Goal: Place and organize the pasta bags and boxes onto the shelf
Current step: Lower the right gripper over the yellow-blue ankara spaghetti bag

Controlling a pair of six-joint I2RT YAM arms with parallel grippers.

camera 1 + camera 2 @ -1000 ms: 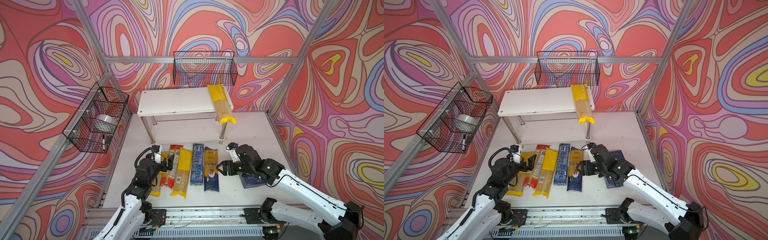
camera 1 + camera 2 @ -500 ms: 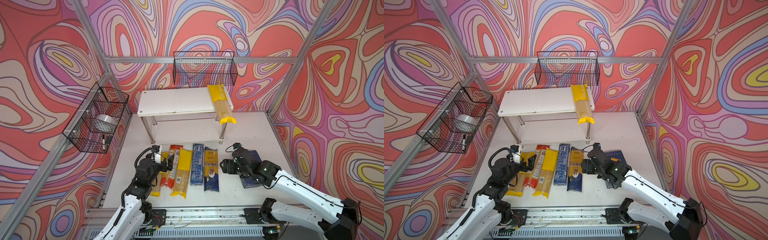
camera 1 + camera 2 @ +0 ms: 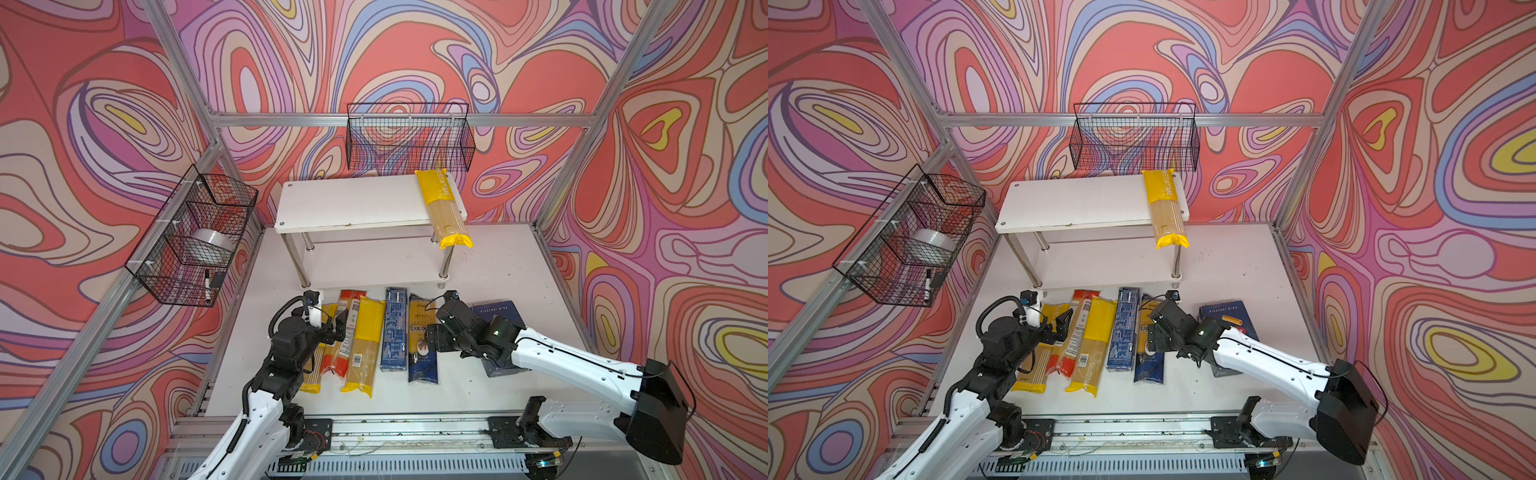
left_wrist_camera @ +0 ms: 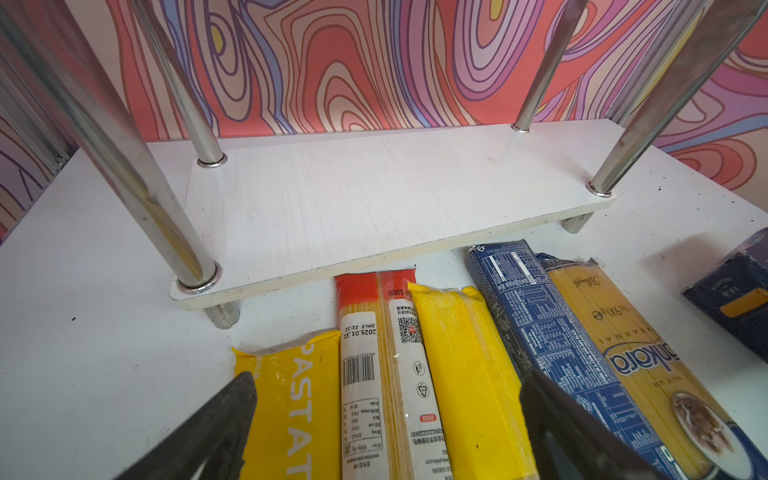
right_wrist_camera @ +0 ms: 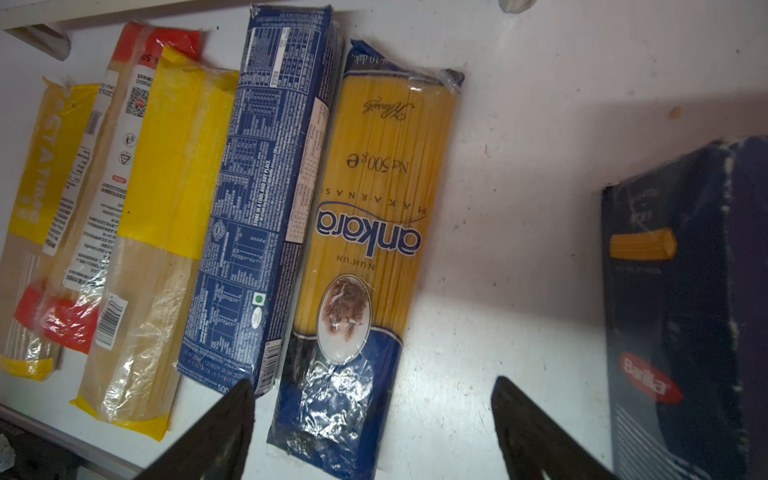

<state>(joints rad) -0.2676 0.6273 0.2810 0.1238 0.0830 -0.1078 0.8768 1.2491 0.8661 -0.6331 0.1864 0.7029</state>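
The white two-tier shelf (image 3: 353, 203) stands at the back. One yellow bag (image 3: 442, 208) lies on its top tier at the right, overhanging the front edge. Before the shelf lie in a row a yellow bag (image 4: 291, 399), a red-ended bag (image 4: 374, 357), a yellow-and-clear bag (image 3: 365, 345), the narrow blue box (image 3: 395, 328) and the ankara bag (image 5: 374, 232). The rigatoni box (image 3: 494, 309) lies right of them, partly under my right arm. My left gripper (image 4: 388, 382) hangs open over the leftmost bags. My right gripper (image 5: 372, 384) is open above the ankara bag's near end.
A black wire basket (image 3: 409, 137) hangs on the back wall above the shelf. Another basket (image 3: 195, 232) on the left wall holds a tape roll and a marker. A metal rail (image 3: 374, 428) runs along the table's front edge.
My right gripper has moved down a little, its jaws spreading a little. The left arm has not moved.
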